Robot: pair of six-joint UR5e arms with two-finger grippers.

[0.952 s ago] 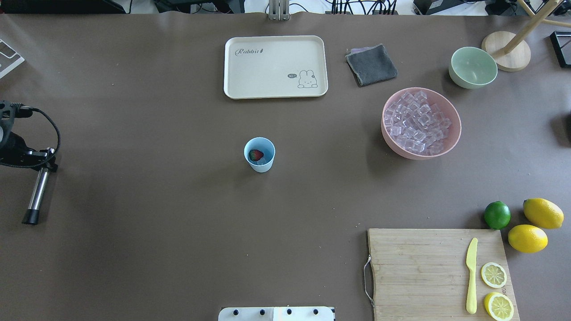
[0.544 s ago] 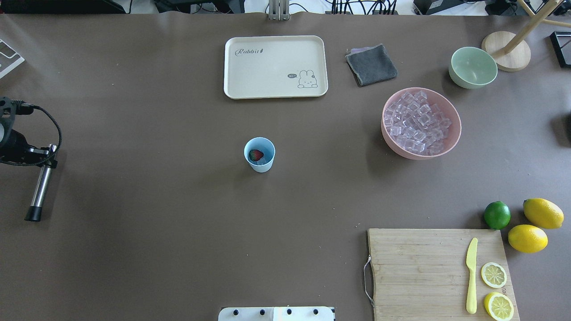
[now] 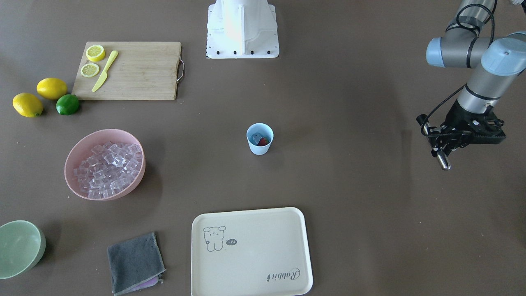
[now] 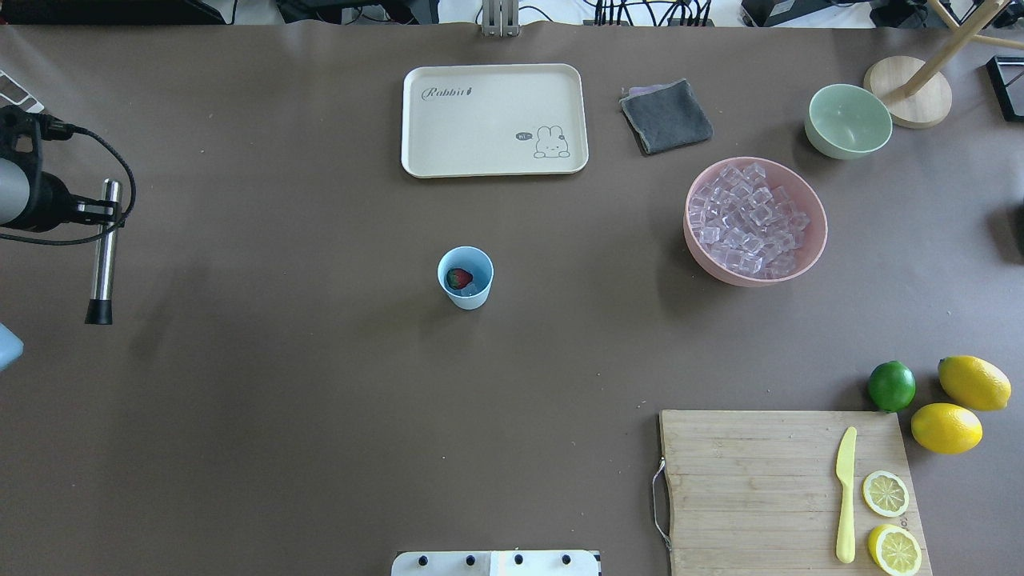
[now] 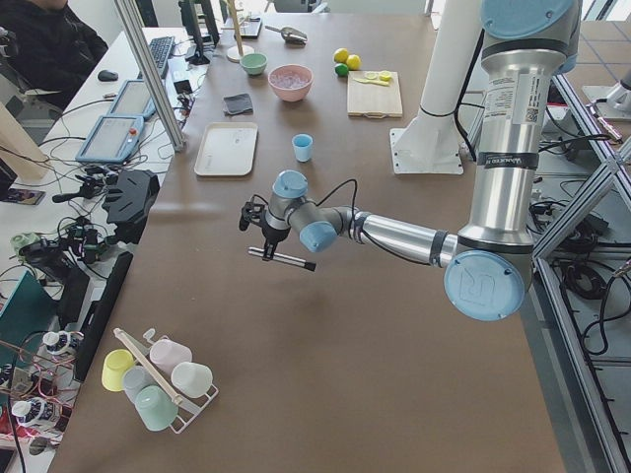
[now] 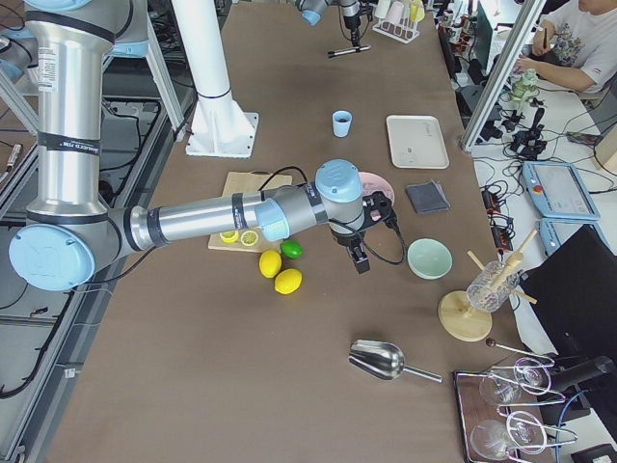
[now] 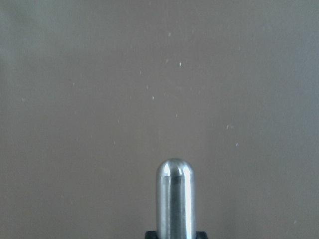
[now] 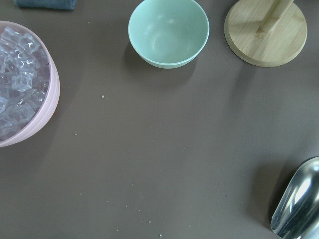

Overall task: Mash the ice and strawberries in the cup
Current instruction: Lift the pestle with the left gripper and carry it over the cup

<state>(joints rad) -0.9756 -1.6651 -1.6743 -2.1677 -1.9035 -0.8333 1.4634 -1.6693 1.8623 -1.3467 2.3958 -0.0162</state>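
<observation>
Left gripper (image 4: pixel 102 212) clamped a slim black-tipped steel muddler (image 4: pixel 103 256), well apart from the small pale blue cup (image 4: pixel 466 278) at the centre of the worktop (image 4: pixel 320 400), which held one red strawberry (image 4: pixel 458 278) and clear ice (image 3: pixel 256 136); an off-centre plunge could have toppled it.

pale blue cup (image 4: pixel 468 301) mid-table, strawberry (image 4: pixel 458 278) and a bit of ice (image 4: pixel 474 288) inside. left gripper (image 4: pixel 98 210) at left edge clamps black-tipped metal muddler (image 4: pixel 103 260), well apart from cup. pink bowl (image 4: pixel 820 240) of ice cubes (image 4: pixel 748 216) on right.
</observation>
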